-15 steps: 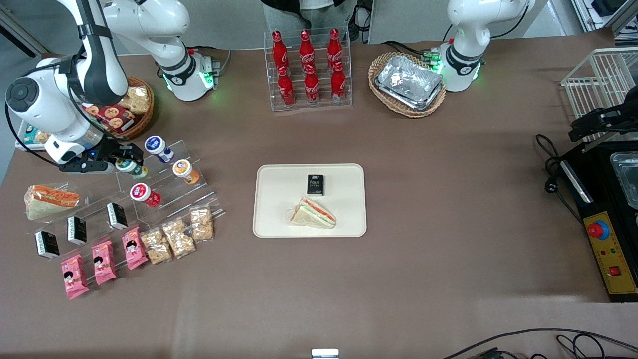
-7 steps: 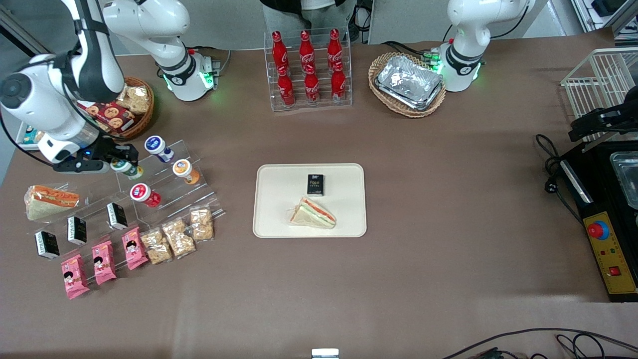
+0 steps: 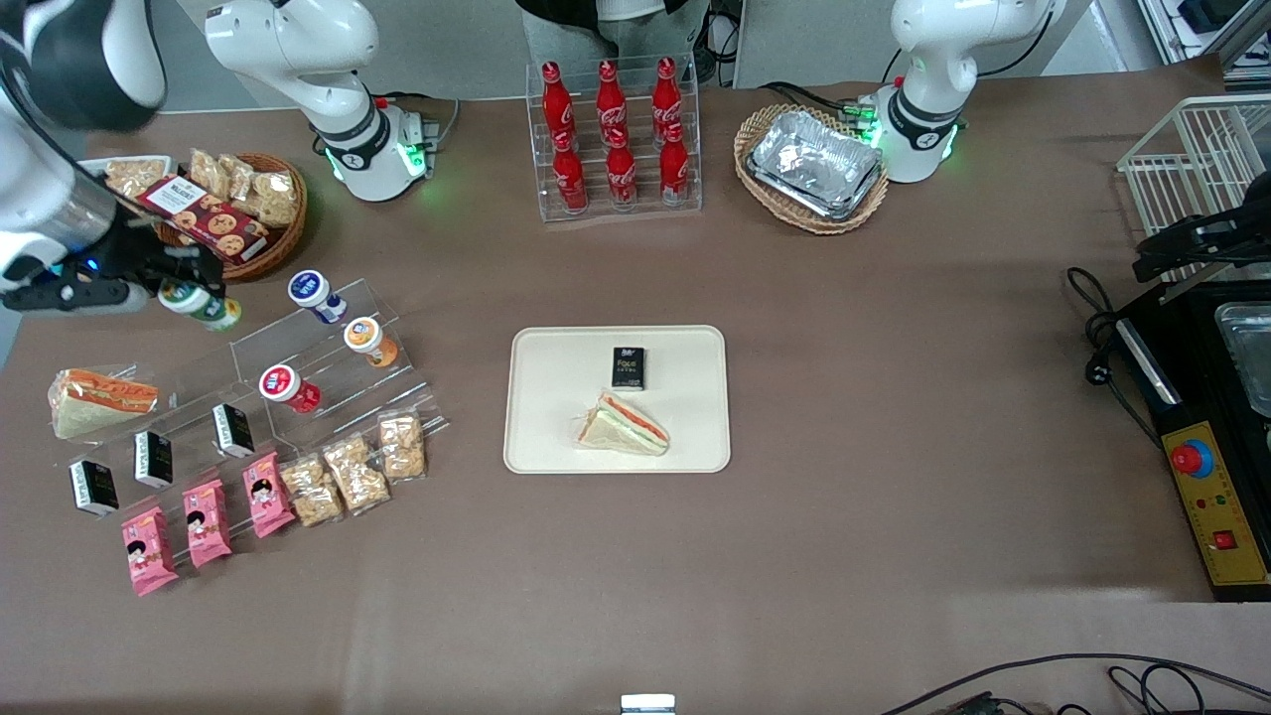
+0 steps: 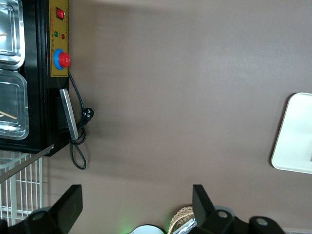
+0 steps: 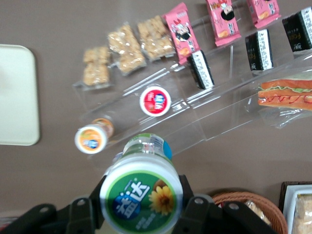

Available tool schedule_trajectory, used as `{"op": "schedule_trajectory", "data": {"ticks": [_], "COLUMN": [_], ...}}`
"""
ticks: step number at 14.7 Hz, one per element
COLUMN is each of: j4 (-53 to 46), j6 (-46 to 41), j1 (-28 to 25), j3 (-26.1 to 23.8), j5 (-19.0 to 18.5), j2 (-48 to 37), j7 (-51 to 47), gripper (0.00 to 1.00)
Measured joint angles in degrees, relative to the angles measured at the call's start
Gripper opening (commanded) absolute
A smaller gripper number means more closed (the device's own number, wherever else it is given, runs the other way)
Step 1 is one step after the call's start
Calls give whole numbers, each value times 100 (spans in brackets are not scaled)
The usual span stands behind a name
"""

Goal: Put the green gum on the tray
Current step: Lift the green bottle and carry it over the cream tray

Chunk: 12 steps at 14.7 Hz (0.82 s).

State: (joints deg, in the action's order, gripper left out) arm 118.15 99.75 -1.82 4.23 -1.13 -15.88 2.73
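Green gum: a small, rigid, probably light bottle with smooth sides likely to slip; clamped by its body between the gripper fingers, above the table, well apart from the tray. The right wrist view alone shows its lid label; the front view, the route to the tray.

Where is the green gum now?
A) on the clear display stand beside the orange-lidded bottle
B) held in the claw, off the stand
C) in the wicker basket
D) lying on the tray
B: the claw is shut on the green gum, above the table and apart from the stand and the tray.
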Motion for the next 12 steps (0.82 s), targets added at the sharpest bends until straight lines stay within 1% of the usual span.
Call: {"op": "schedule_trajectory", "data": {"ticks": [2,5,7,9,12], "j4": [-490,-780,-788,-787,-765], "j6": [-436,-670,-669,-517,51], "j1": [-488,-1340,-1860,-2416,-3210], "j3": [-13,-44,-56,-56,-60], "j5": [27,101,293,372,381], "j2": [-2,6,39,163,653], "j7": [-639,-1832,-2637,-3496,-4564], "gripper": [37,37,32,32,30]}}
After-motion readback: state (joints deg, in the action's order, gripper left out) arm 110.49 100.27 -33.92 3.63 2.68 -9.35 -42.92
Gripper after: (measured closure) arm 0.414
